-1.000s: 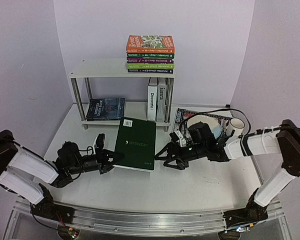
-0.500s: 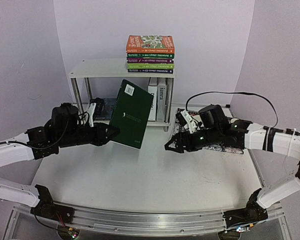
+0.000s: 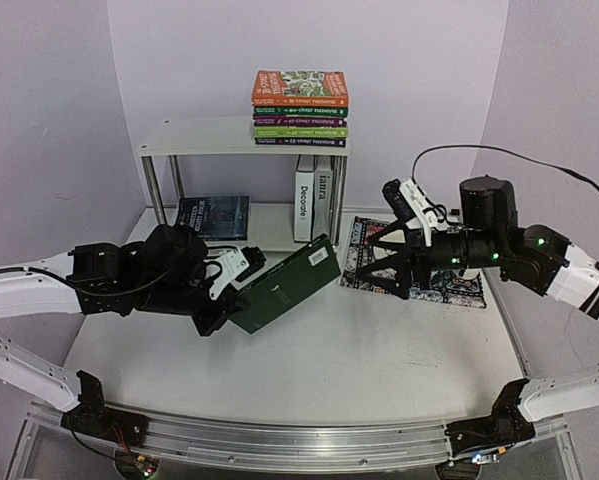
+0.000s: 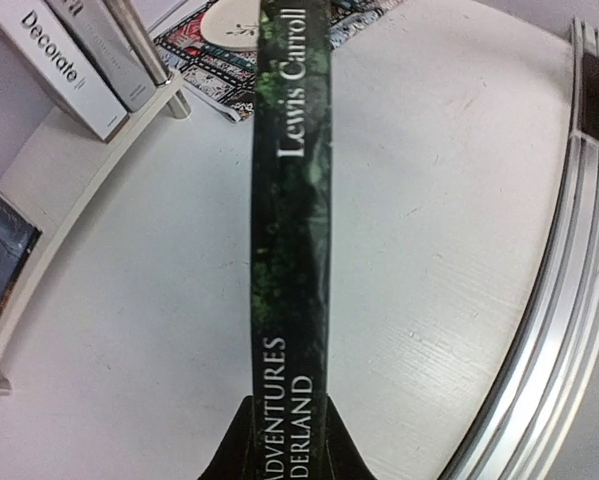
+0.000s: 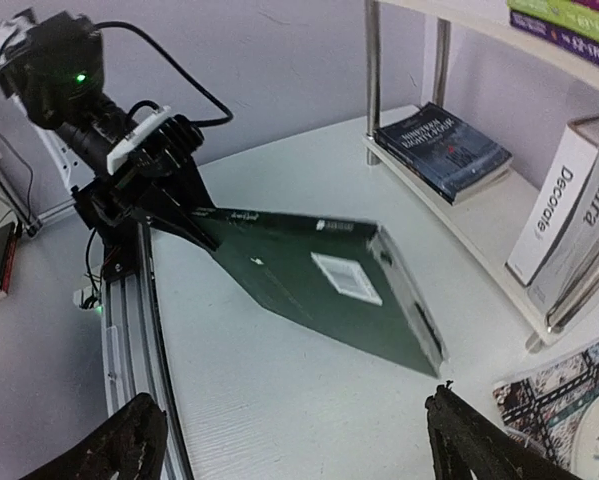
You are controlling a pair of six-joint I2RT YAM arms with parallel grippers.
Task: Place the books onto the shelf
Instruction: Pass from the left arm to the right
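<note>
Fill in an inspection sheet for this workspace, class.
Surface: white table, metal rail at its near edge.
Job's things: green book tilted in the air; stack of books on top of the shelf; upright books and a flat book on its lower board.
Clutter: patterned mat beside the shelf.
Grippers: left gripper shut on the green book; right gripper open, empty.
Cables: black cable arcs over the right arm.
Surroundings: lilac walls.

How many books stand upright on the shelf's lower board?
2: the white Decorate book and the grey book beside it, at the right end of the lower board. Another could hide behind them.
</note>
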